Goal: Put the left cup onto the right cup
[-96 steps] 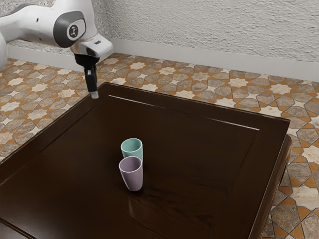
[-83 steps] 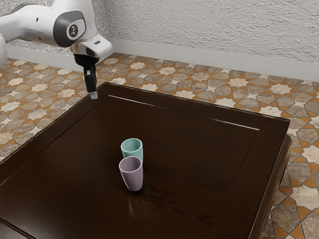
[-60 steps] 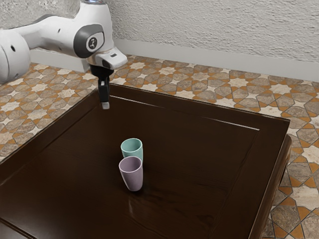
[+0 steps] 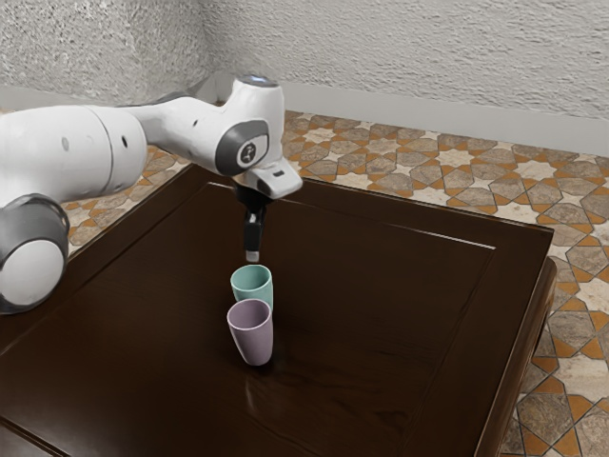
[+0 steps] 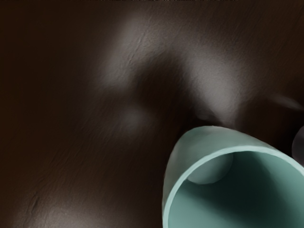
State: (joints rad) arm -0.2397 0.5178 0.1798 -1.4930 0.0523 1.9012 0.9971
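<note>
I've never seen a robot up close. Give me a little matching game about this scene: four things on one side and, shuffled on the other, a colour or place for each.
Things:
1. teal cup
2. purple cup
3. table
4. robot arm

Descriptions:
a. dark brown
b. white and grey
c. the front one of a pair in the exterior view
d. the back one of a pair in the exterior view

Pairs: 1-d, 2-c, 3-a, 4-b

- One dark wooden tabletop [image 4: 400, 314].
- Two cups in all, both upright on it.
- One teal cup [image 4: 251, 286].
- One lilac cup [image 4: 250, 331], just beside the teal one, at its 6 o'clock in the exterior view.
- One white robot arm [image 4: 143, 143].
- One black gripper [image 4: 252, 255] on that arm.
</note>
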